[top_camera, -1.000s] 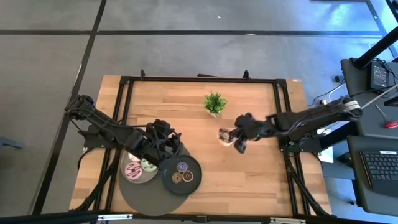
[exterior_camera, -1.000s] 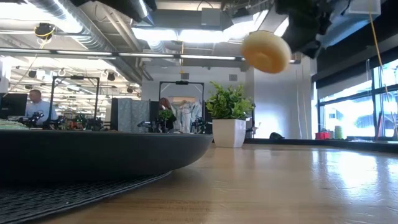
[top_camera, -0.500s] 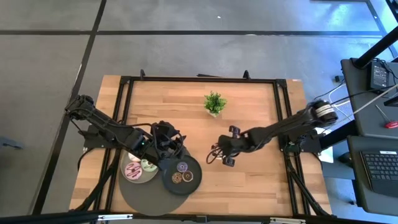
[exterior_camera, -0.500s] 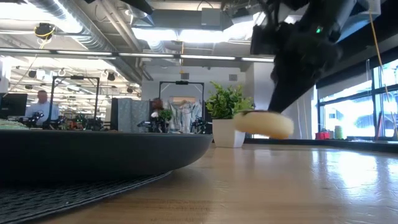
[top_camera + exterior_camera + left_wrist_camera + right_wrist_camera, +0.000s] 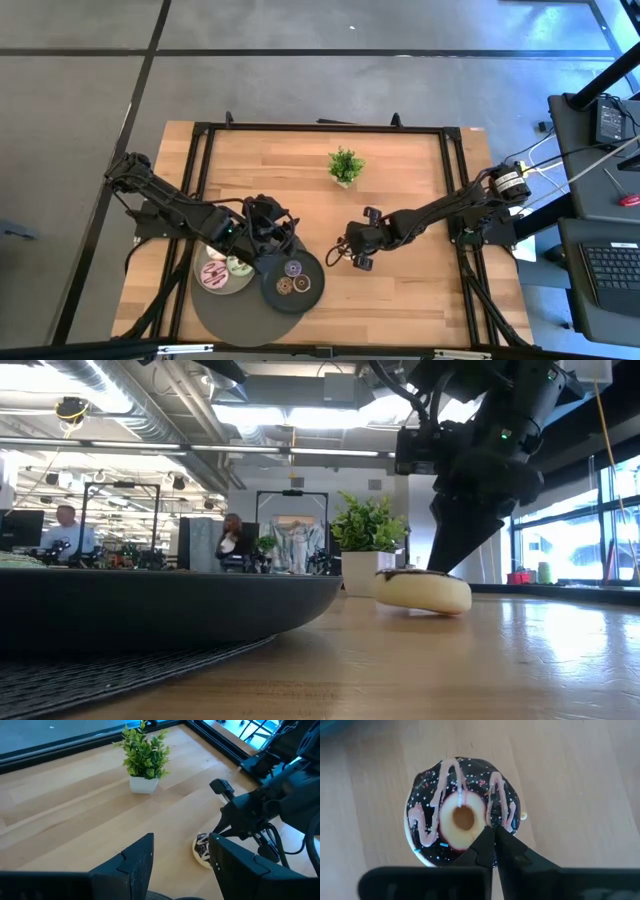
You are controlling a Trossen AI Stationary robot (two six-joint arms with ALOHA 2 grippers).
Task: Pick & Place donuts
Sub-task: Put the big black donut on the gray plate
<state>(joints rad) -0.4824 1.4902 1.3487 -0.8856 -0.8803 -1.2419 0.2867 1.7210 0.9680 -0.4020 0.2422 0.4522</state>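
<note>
1. Donut (image 5: 462, 815) w/ chocolate icing and pink squiggles sits on the bare wood table (image 5: 400, 300), center of the high view, just right of the dark plate (image 5: 293, 281). In the low view it's lower center-right and looks a bit tilted, one edge up.
2. Right gripper (image 5: 493, 840) is pinched on the donut's rim, fingertips nearly together, one side into the hole. Thin bite, so it could slip or flip the ring if it lifts fast.
3. It's on the wood, not on a plate. Letting go here prob leaves it short of the plates, maybe rolling off its tilted edge.
4. Left gripper (image 5: 180, 860) hovers over the plates at lower left of the high view, fingers spread, nothing in them. Close enough that the arms could bump if the right one carries toward the plate.
5. Grey plate (image 5: 207, 283) already has the pink donut (image 5: 214, 274) and green donut (image 5: 238, 266); tiny donuts (image 5: 293, 276) on the dark one. A sloppy drop could knock those.
</note>
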